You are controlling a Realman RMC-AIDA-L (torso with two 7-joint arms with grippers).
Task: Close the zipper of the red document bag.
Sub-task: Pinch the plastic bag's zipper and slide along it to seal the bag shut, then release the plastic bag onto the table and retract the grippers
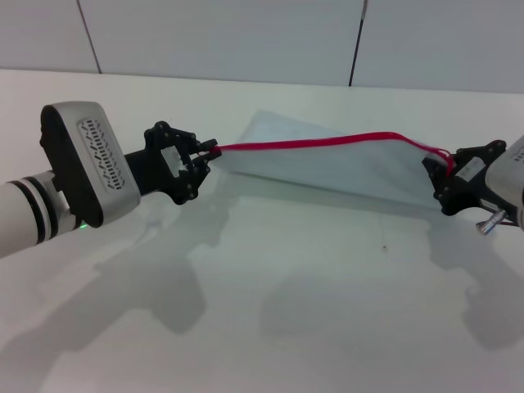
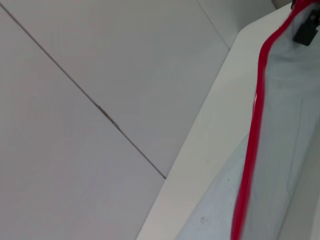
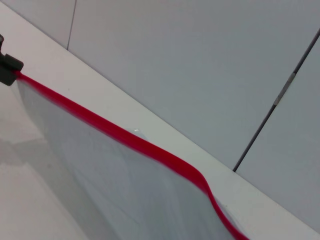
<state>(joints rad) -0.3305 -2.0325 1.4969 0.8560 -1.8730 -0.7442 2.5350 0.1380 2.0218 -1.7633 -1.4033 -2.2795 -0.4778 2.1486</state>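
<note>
— Where is the bag (image 1: 327, 160) now?

— Hanging over the table (image 1: 270, 303), stretched between the two arms, red zipper (image 1: 319, 143) edge up, pale body drooping toward the tabletop and seemingly resting on it along the lower edge.

— And the grip on each end?

— Left gripper (image 1: 199, 160) clamped tight on the left end of the red strip, fingers pinched right where the strip begins. Right gripper (image 1: 446, 176) at the opposite corner, jaws closed around the red edge there, as far as the head view shows. Neither wrist view showing its own fingers; only the far gripper as a small dark shape at the end of the strip.

— Zipped yet?

— Hard to say for sure. Along the wrist views, a single solid red line with no gap between two halves, so probably shut over most of its length. Near the right corner, a bend and a small loop of red, so possibly a bit of opening left there. Slider not clearly made out; perhaps hidden in one of the grips.

— So what remains?

— Likely very little: at most the last stretch, then laying the bag back flat and letting go.
</note>
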